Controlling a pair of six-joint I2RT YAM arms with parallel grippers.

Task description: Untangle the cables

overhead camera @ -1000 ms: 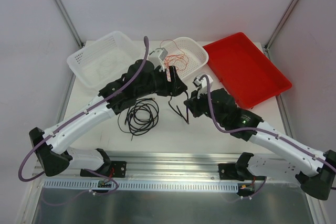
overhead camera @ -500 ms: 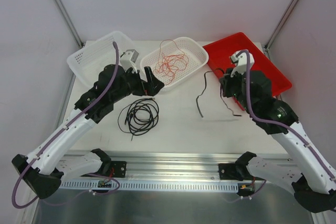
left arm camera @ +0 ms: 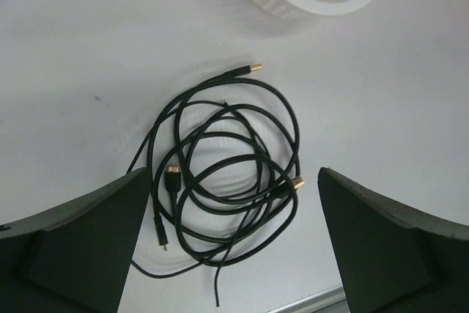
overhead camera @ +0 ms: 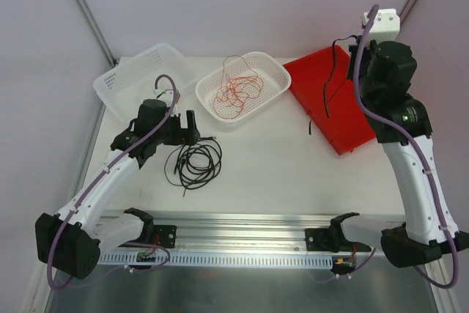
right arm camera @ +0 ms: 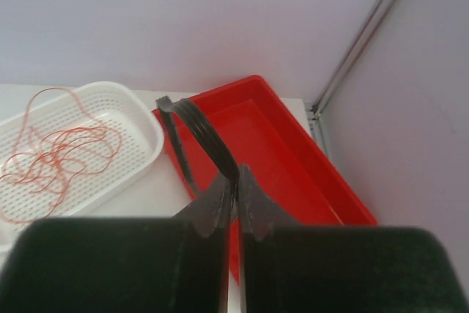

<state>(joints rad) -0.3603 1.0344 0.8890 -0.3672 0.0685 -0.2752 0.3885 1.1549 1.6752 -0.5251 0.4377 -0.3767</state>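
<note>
A black cable coil (overhead camera: 195,160) lies on the white table in front of my left gripper (overhead camera: 193,128). In the left wrist view the coil (left arm camera: 227,181) sits below and between the wide-open fingers (left arm camera: 88,240), untouched by my left gripper (left arm camera: 233,174). My right gripper (overhead camera: 350,48) is raised high over the red tray (overhead camera: 366,119), shut on a separate black cable (overhead camera: 330,86) that hangs down, its lower end near the tray's left edge. The right wrist view shows my right gripper (right arm camera: 234,179) pinching that cable (right arm camera: 201,130). Red-orange wires (overhead camera: 238,87) lie in a white basket (overhead camera: 272,71).
A second white basket (overhead camera: 121,82) stands at the back left with nothing dark in it. The red tray (right arm camera: 293,159) and the wire basket (right arm camera: 139,126) sit side by side at the back. A metal rail (overhead camera: 242,225) runs along the near table edge.
My left gripper opened wide and drew back left, ending beside the black coil. My right arm rose up and to the right, carrying its black cable from the table to above the red tray.
</note>
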